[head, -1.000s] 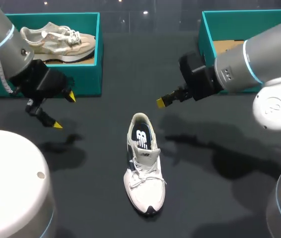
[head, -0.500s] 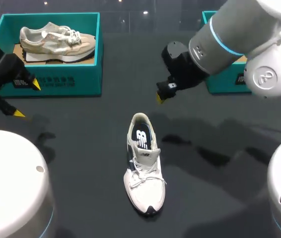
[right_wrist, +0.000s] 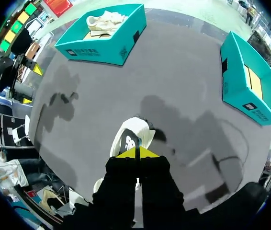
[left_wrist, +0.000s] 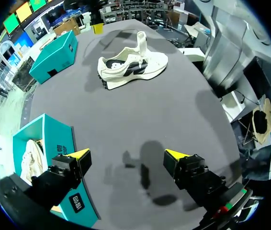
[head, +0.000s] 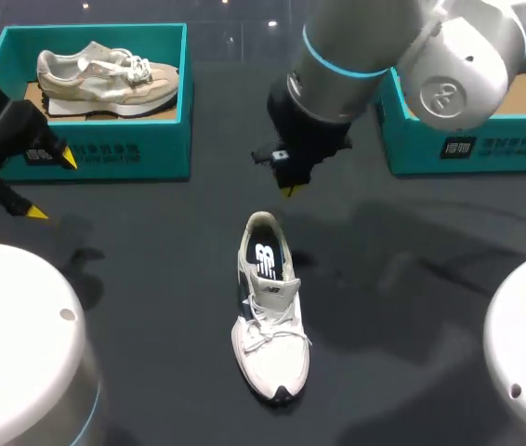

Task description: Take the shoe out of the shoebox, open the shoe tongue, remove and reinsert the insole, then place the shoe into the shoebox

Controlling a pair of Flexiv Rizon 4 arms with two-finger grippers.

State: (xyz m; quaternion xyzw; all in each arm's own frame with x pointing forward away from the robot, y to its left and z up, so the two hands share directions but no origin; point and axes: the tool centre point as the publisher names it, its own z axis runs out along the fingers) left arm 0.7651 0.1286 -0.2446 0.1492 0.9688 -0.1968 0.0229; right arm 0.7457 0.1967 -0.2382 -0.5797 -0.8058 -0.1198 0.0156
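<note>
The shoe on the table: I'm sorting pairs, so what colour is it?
The shoe is white with dark side patches, clearest in the left wrist view.

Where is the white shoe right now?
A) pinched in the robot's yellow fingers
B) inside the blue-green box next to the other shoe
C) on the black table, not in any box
C: the white shoe lies out on the table, the left shoebox holds only a beige shoe, and the right gripper is shut on nothing.
</note>
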